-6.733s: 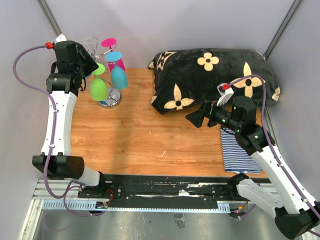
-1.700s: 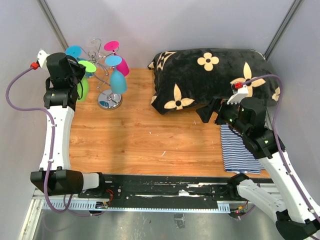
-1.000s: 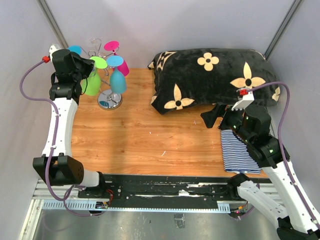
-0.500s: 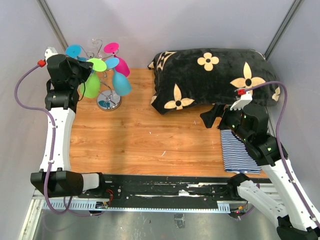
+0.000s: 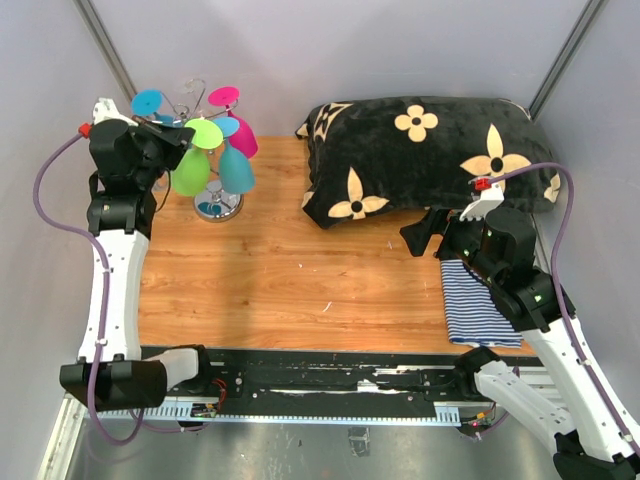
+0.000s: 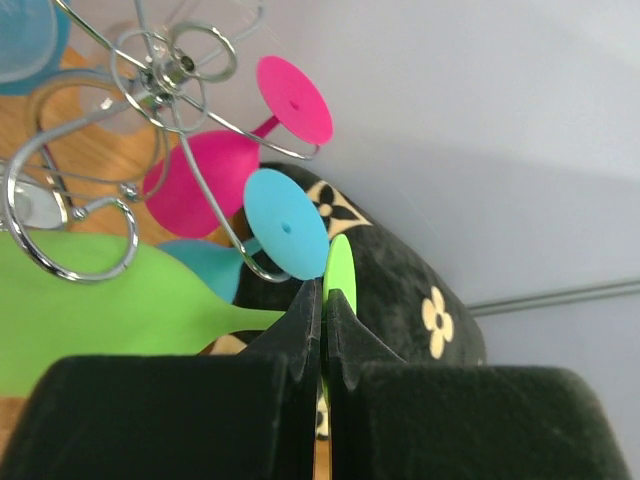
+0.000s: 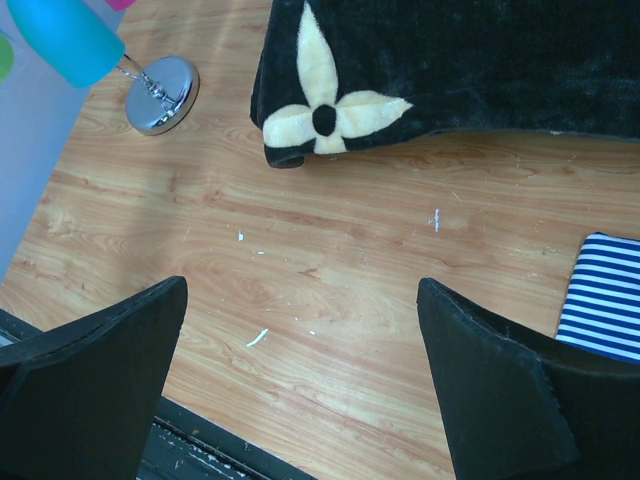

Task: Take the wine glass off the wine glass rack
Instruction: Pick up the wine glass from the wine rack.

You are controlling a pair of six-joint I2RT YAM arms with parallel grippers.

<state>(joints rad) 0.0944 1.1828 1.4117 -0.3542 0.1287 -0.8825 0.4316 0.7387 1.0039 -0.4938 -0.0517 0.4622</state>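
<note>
A: Wine glass [image 5: 190, 172], the green one: you have it in the left pincer [image 6: 322, 300], whose jaws are pressed together on the edge of the flat foot [image 6: 340, 265]. It hangs tilted, bowl lower than foot, at the left side of the wine glass rack [image 5: 214, 203], above the surface [image 5: 280, 270] and close beside the teal glass [image 5: 237, 168].

B: You cannot tell from these views whether that foot is free of the curled hook arms [image 6: 131, 238]; the wires run close by it. Treat it as possibly caught.

A: It looks light and stiff with a smooth finish, so expect a slippery foot. Your hold on the foot needs care: the foot's flare won't stop it sliding out of the jaws.

B: The bowl is the bulky end, so it may swing if you jerk. The rack is thin wire on a small base and also carries the pink glass [image 5: 243, 140]; a snag could rock the lot. Draw the stem out gently.

A: Your right pincer [image 7: 302, 290] is spread wide and holds nothing, over the surface near the striped cloth [image 5: 480, 310].
</note>
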